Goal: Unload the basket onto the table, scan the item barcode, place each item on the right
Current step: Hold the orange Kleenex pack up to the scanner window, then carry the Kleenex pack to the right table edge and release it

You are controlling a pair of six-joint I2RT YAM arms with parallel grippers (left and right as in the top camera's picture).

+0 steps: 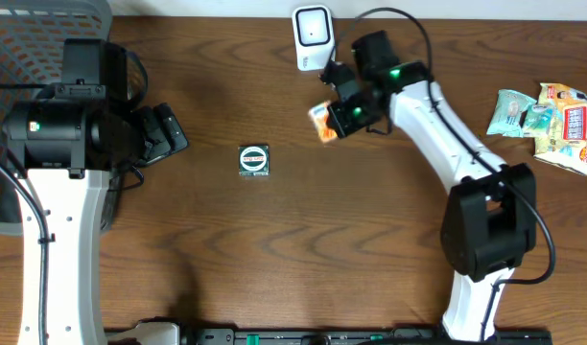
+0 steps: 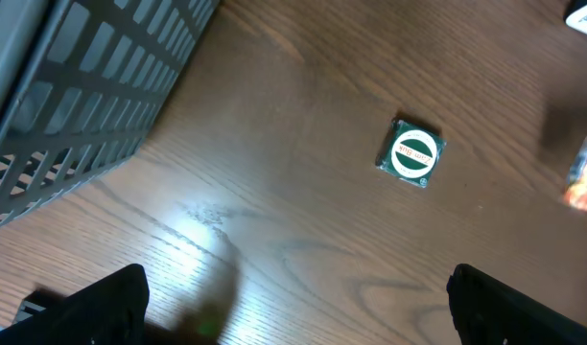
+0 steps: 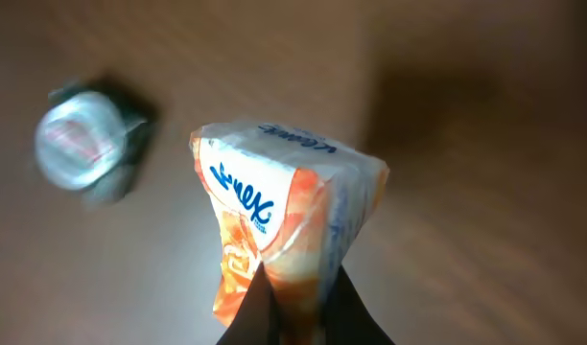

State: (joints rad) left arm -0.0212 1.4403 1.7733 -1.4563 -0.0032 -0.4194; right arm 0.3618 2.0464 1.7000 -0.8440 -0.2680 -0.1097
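While the right gripper (image 1: 342,114) is pinched tight on one narrow end of the orange-and-white Kleenex tissue pack (image 1: 322,123), the pack sits near the white barcode scanner (image 1: 312,36) at the far middle of the wooden table (image 1: 351,240), close to it but not touching. The left gripper (image 1: 171,134) hovers with its jaws spread wide and nothing between them, just beside the grey slatted basket (image 1: 25,38). A small square packet with a round green-and-white label (image 1: 254,160) lies flat mid-table between the arms, and several snack packets (image 1: 548,115) lie bunched together at the right edge.
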